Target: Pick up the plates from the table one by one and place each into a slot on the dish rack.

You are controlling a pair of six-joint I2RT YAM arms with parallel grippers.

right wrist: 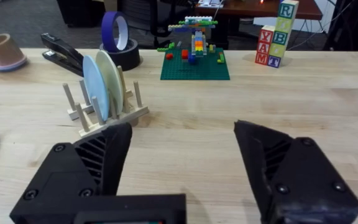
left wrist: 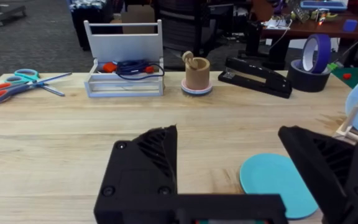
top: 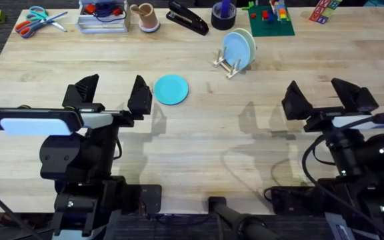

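Overhead, my left tool [top: 113, 93]: spread wide, gripping nothing, above the bench [top: 199, 140] with its right finger just beside the turquoise plate [top: 171, 89].
Overhead, my right tool [top: 325, 98]: spread wide, gripping nothing, over bare wood well apart from the plates.
Overhead, dish rack [top: 231, 65]: near the far edge, with a light-blue plate [top: 237, 48] and a cream plate [top: 248, 41] upright in its slots.
Left wrist, turquoise plate [left wrist: 279, 185]: flat on the bench, partly hidden behind one of my fingers [left wrist: 335, 165].
Left wrist, background: scissors [left wrist: 18, 85], stapler [left wrist: 255, 77], tape rolls [left wrist: 311, 66] along the far edge.
Right wrist, dish rack [right wrist: 102, 113]: just beyond my open fingers [right wrist: 93, 159], light-blue plate [right wrist: 94, 88] in front, cream plate [right wrist: 112, 79] close behind it.
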